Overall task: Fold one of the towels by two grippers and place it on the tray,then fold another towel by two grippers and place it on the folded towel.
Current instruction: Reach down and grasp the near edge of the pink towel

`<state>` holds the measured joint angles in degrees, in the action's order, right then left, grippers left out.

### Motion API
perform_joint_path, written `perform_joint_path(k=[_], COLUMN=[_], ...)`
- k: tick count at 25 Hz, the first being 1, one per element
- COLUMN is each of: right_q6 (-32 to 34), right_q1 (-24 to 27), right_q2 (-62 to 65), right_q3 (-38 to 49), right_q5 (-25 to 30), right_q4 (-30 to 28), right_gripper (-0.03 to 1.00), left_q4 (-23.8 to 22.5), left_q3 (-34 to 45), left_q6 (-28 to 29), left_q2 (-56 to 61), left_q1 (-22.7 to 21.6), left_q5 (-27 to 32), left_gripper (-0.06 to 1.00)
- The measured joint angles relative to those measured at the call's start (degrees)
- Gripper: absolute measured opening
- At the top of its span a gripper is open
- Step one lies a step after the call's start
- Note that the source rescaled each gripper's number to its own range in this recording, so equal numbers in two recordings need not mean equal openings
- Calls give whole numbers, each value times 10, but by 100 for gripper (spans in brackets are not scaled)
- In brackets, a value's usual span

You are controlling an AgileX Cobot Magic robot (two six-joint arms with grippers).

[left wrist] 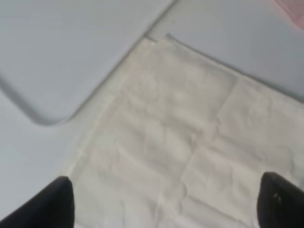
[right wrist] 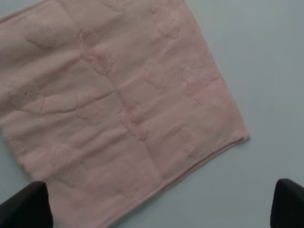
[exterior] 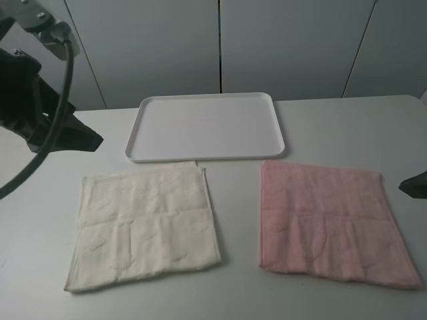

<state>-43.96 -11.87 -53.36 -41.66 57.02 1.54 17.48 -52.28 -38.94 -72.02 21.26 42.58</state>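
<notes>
The pale pink towel (exterior: 330, 223) lies spread flat at the front right of the table, and fills most of the right wrist view (right wrist: 118, 109). The cream-white towel (exterior: 143, 227) lies flat at the front left (left wrist: 190, 142). Behind them sits the white tray (exterior: 207, 127), with nothing on it; one rounded corner shows in the left wrist view (left wrist: 42, 71). My left gripper (exterior: 83, 139) hangs above the table, left of the tray, open (left wrist: 166, 209) over the cream towel. My right gripper (exterior: 415, 185) peeks in at the right edge, open (right wrist: 156, 209) above the pink towel's edge. Neither holds anything.
The table (exterior: 347, 127) is pale grey, with grey wall panels behind it. A thick black cable (exterior: 47, 143) loops down from the left arm. A strip of bare table separates the two towels.
</notes>
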Motion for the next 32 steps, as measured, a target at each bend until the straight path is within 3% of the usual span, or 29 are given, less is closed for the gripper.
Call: perform_joint_path(k=[6, 16, 25, 32], right_q6=[-82, -95, -133, -153], right_q1=[0, 0, -1, -1], right_q2=[-5, -43, -47, -93], right_q3=[2, 19, 122, 177], right_q5=[-5, -10, -2, -57], right_q4=[-9, -22, -55, -64], right_gripper=[100, 100, 100, 100], left_q4=[-50, -169, -202, -242], left_q3=[-27, -104, -136, -136], left_q6=[-1, 12, 12, 12], left_q2=[-110, -234, -300, -330], left_q1=[127, 250, 287, 318], left_q5=[-57, -62, -66, -81], left_gripper=[99, 99, 99, 99])
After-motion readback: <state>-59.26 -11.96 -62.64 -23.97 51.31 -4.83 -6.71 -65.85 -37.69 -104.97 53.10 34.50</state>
